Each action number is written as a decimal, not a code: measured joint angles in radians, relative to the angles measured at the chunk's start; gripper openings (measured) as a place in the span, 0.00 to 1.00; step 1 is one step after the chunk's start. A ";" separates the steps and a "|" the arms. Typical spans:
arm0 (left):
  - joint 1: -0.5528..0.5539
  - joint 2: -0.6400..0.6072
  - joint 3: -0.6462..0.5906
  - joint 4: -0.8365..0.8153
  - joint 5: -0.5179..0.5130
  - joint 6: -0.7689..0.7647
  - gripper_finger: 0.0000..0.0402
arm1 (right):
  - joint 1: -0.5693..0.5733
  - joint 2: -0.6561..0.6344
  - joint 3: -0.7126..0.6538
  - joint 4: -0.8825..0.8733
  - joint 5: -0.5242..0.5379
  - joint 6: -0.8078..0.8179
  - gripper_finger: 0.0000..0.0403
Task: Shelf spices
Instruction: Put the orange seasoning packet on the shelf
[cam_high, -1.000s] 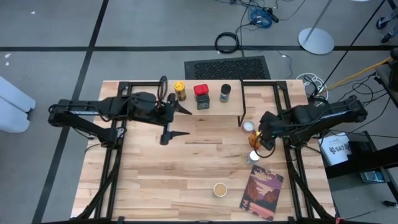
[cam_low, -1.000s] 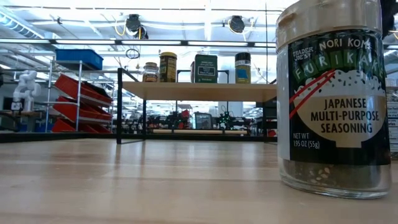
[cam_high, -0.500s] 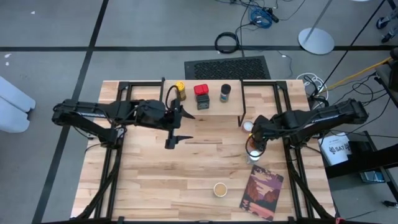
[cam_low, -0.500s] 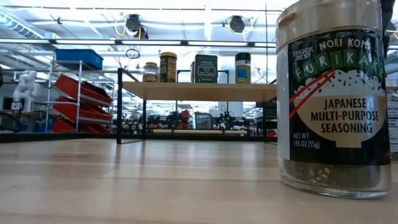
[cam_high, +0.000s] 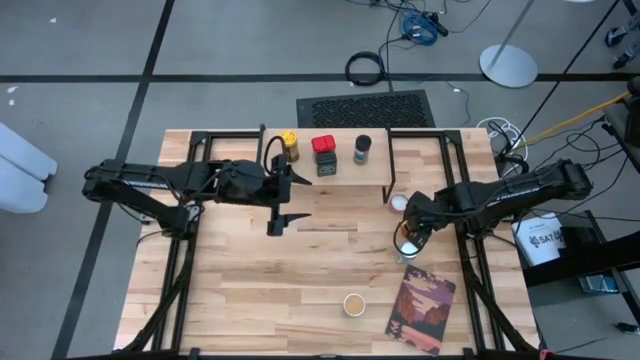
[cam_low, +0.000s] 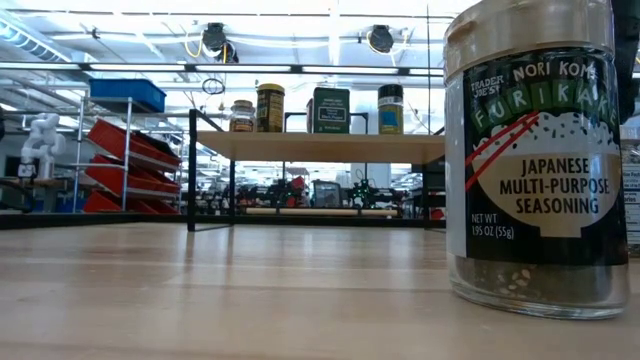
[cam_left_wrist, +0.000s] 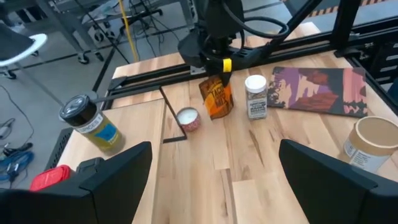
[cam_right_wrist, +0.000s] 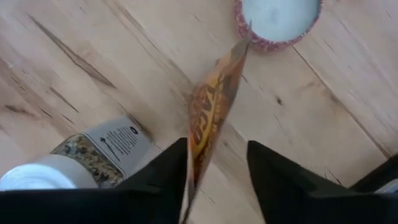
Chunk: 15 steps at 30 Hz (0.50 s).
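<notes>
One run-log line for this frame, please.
right gripper: closing on orange taco seasoning packet, beside white-capped jar | left gripper: open, waiting mid-table | shelf: four spices on it

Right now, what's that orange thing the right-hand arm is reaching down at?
Look at the right side of the wooden table, just above the picture-covered book. There the right arm's fingers straddle a thin orange packet standing on edge. Unlike the white-capped jar and small red-rimmed tin beside it, it is flat.

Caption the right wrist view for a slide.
Right gripper fingers around an orange packet, standing between a white-capped jar and a white-topped tin on the table.
</notes>
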 joint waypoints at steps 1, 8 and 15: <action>0.000 0.000 0.000 0.000 -0.005 0.001 0.90 | 0.000 0.000 0.000 0.001 0.000 -0.002 0.35; 0.000 0.000 0.000 0.001 -0.024 0.021 0.90 | 0.000 0.000 0.000 0.011 -0.004 -0.037 0.12; 0.003 0.000 0.000 0.033 -0.039 -0.014 0.90 | 0.000 0.000 0.013 0.025 -0.056 -0.078 0.01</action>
